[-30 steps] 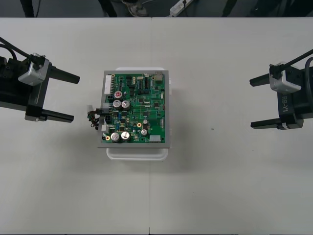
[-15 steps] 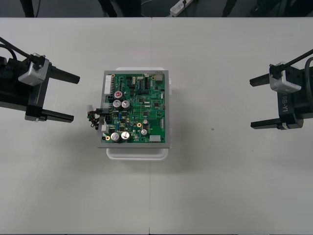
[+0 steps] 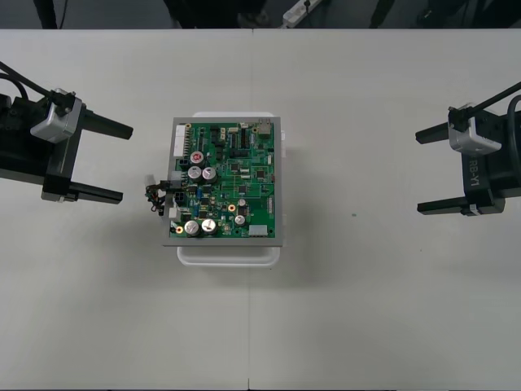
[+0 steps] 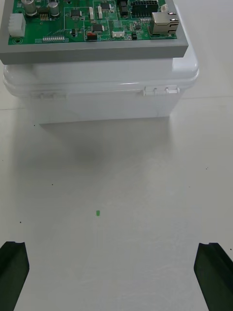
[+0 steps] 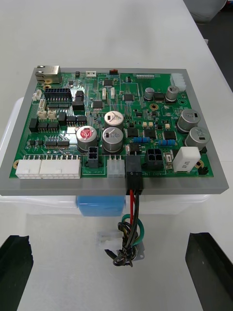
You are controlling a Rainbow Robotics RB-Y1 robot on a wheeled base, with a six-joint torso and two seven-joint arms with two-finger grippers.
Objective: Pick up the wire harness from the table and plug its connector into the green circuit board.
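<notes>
Two grippers flank the green circuit board, jaws apart: left gripper and right gripper, both well clear. The thin red-black-green wire harness hangs at the board's left edge, small black plug seated; the job looks done.

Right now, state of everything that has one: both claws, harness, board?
left claw, open, parked at its own side, holding nothing.
right claw, open, parked at its own side, holding nothing.
green circuit board, lying flat on its white base.
wire harness, plug seated in the board's edge, wires looping down beside the base.
</notes>
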